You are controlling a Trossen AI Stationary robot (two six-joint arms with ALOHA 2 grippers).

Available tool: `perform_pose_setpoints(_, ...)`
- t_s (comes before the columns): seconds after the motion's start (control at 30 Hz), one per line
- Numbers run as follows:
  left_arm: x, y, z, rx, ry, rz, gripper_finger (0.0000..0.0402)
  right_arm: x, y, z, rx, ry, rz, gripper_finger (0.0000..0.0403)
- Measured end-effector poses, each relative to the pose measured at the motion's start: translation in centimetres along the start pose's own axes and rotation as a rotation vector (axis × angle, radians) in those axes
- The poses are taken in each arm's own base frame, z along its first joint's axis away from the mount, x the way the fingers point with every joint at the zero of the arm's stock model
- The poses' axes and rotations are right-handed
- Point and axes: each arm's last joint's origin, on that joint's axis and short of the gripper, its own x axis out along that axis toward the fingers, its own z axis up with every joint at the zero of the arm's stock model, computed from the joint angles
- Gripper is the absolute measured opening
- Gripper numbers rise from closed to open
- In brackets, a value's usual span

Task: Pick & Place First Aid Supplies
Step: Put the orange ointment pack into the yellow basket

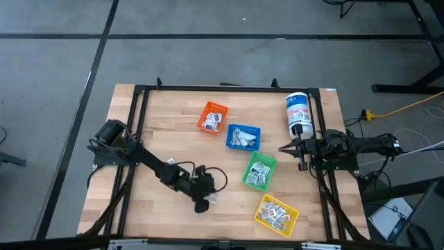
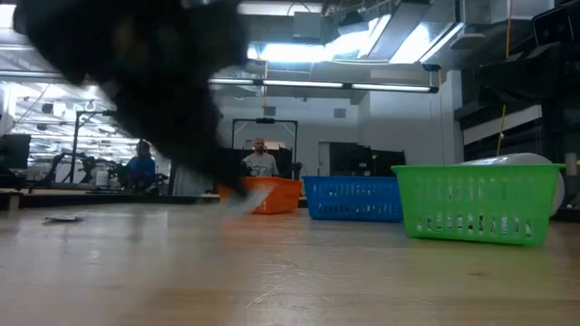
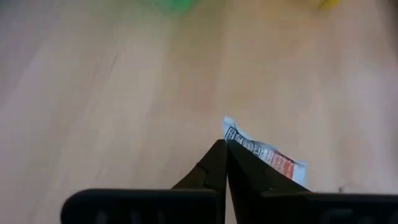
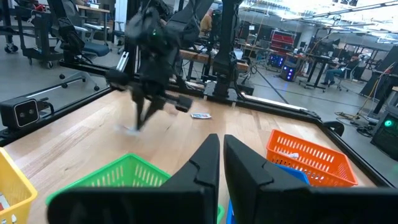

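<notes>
Grey concrete floor crossed by dark seams around a pale wood table; yellow cable trailing at one side. Beyond the table edge, an open workshop: bright ceiling lights, exposed ducts, dark frames and benches; two seated people far back, blurred; more desks and chairs under strip lighting.

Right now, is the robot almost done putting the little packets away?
Partly. The orange bin, blue bin, green bin and yellow bin already hold packets. The left tool is shut on a packet moving just above the table. One more packet lies loose. The right tool waits.
</notes>
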Motion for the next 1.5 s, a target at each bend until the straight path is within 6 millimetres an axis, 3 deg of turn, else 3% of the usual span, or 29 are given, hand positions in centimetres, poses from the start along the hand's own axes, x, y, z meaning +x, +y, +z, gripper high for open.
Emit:
perform_pose_setpoints(0.37, -0.5, -0.5, 5.1, 0.192, -0.408, -0.198, 0.0002, 0.0, 0.0, 0.0, 0.0, 0.0, 0.001, 0.0026)
perform_pose_setpoints(0.73, -0.4, 0.6, 7.3, 0.212, -0.587, -0.219, 0.0001, 0.0, 0.0, 0.0, 0.0, 0.0, 0.0, 0.0026)
perform_pose_setpoints(0.93, 2.1, -0.6, 8.6, 0.239, -0.6, -0.302, 0.0001, 0.0, 0.0, 0.0, 0.0, 0.0, 0.0, 0.0026)
perform_pose_setpoints(1.3, 8.8, -3.9, 12.7, 0.438, -0.509, -0.34, 0.0003, 0.0, 0.0, 0.0, 0.0, 0.0, 0.0, 0.0026)
perform_pose_setpoints(1.5, 10.6, -4.9, 14.7, 0.522, -0.483, -0.312, 0.0003, 0.0, 0.0, 0.0, 0.0, 0.0, 0.001, 0.0026)
